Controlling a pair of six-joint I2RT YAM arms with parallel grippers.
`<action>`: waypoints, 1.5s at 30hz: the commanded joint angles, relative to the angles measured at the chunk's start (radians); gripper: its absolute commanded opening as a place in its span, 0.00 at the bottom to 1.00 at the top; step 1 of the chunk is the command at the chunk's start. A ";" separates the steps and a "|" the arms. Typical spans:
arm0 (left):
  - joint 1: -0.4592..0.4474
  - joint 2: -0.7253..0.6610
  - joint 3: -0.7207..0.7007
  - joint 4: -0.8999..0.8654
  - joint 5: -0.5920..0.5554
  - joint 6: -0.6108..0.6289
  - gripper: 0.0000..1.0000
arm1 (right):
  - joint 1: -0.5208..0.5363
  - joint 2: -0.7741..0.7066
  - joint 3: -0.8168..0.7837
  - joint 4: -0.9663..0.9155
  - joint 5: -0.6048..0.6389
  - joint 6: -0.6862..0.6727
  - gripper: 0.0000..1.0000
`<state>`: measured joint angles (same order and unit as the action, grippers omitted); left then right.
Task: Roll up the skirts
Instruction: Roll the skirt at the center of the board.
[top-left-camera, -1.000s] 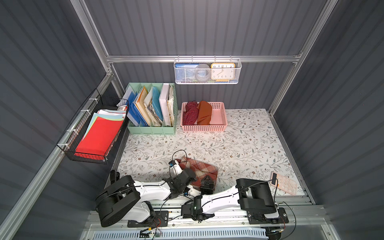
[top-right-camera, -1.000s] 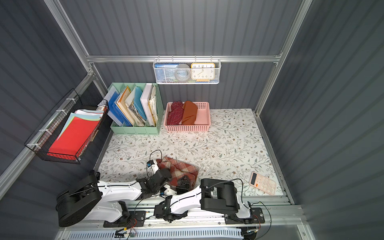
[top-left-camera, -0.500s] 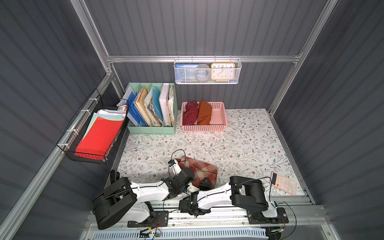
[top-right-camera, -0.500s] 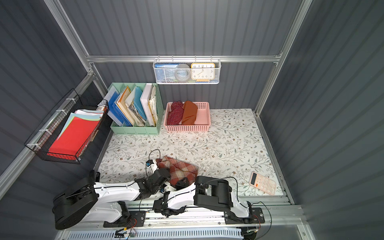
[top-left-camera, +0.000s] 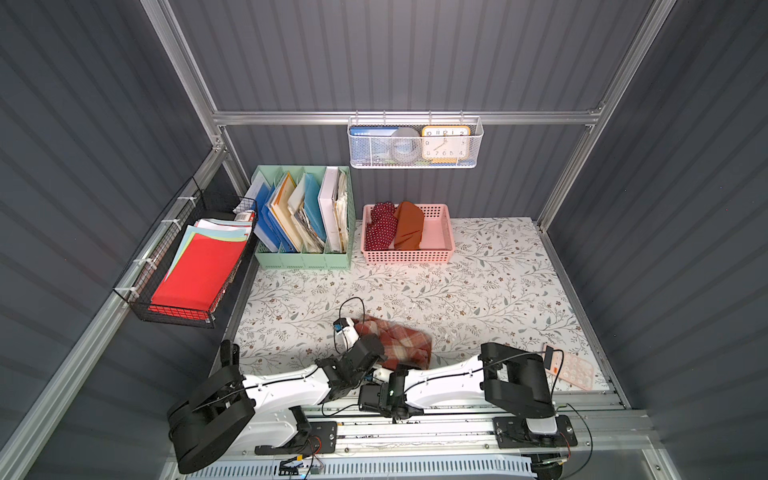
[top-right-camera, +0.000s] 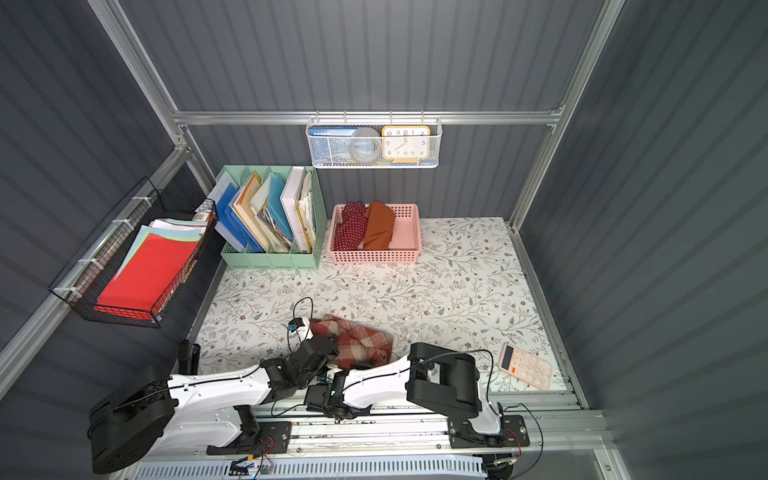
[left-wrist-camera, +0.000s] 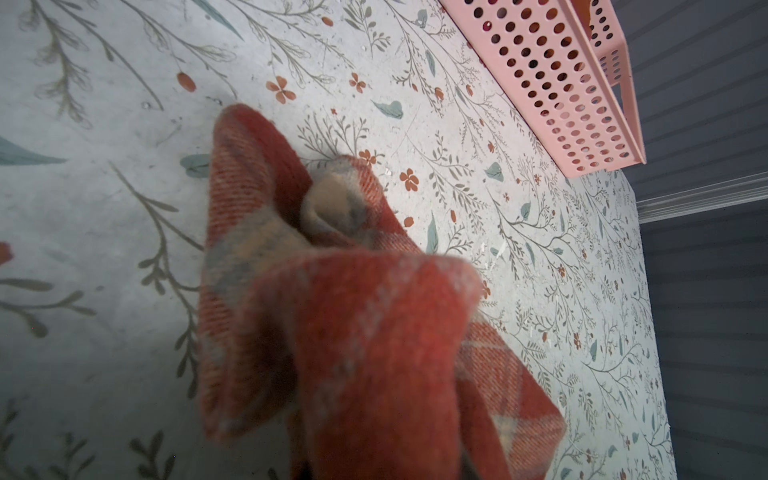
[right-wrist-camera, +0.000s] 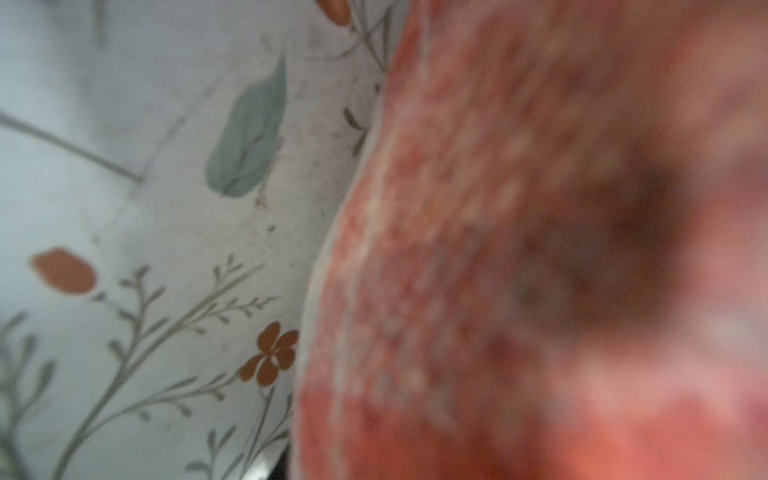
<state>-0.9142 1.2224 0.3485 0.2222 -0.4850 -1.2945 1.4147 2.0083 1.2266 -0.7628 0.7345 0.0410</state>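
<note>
At front centre | plaid skirt bunched in left tool's grip | right tool unclear

Plaid skirt a close blur in the right wrist view; jaws of 2 pincers hidden.

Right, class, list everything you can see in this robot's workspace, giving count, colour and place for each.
plaid skirt: one, red and cream, crumpled on the table near the front
polka-dot skirt: one, dark red with white dots, in the pink basket
orange skirt: one, rust-orange, in the pink basket
pink basket: one, pink, back of the table
file organiser: one, mint green, left of the pink basket, holding folders
wire basket: one, black, left wall, red paper on top
mesh basket: one, white, back rail
clock: one, orange-rimmed, in the mesh basket
calculator: one, pink, front right corner
table: one, white floral
left arm, right arm: two, white and black, front edge, both reaching the plaid skirt
</note>
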 joint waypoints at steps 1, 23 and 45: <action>-0.013 -0.069 -0.031 -0.104 0.054 0.010 0.43 | -0.120 0.100 -0.031 0.026 -0.413 0.099 0.00; 0.323 -0.458 0.317 -0.581 -0.141 0.420 1.00 | -0.429 0.014 -0.157 0.351 -1.414 0.169 0.00; 0.295 -0.304 -0.126 0.052 0.264 0.131 1.00 | -0.639 0.137 -0.240 0.542 -1.522 0.400 0.02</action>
<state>-0.6037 0.9161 0.2321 0.0959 -0.2367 -1.1183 0.7403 2.0239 1.0481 -0.0113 -1.0233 0.4282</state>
